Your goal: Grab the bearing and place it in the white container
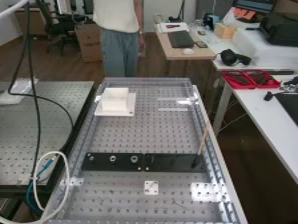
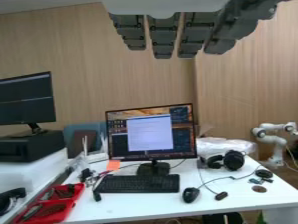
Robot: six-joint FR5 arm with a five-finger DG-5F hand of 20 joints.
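Grabbing the bearing [image 1: 134, 159], on the bar [image 1: 106, 167] just beside the larger nut [image 1: 113, 159], will go best if I lower my hand [image 2: 163, 36], its fingers straight and holding nothing, squarely over it, pinch without nudging that nut, then lift clear towards the container [image 1: 115, 100].

The bench [image 1: 126, 135] was silver-grey, dotted with an even grid of dark holes. Near its far left corner, the container [image 1: 115, 100] was plain white. Towards its near edge, the bar [image 1: 174, 162] was black, and the smaller nut [image 1: 91, 158], larger nut [image 1: 113, 159] and bearing [image 1: 134, 159] were silvery against it. By the bench's right edge, the stick [image 1: 203, 140] was orange-brown. The hand [image 2: 163, 37] was dark grey. The table [image 2: 126, 205] was white, its keyboard [image 2: 138, 183] and mouse [image 2: 190, 194] black, the tray [image 2: 46, 218] red. The wall [image 2: 60, 55] was light brown with upright wood grain.
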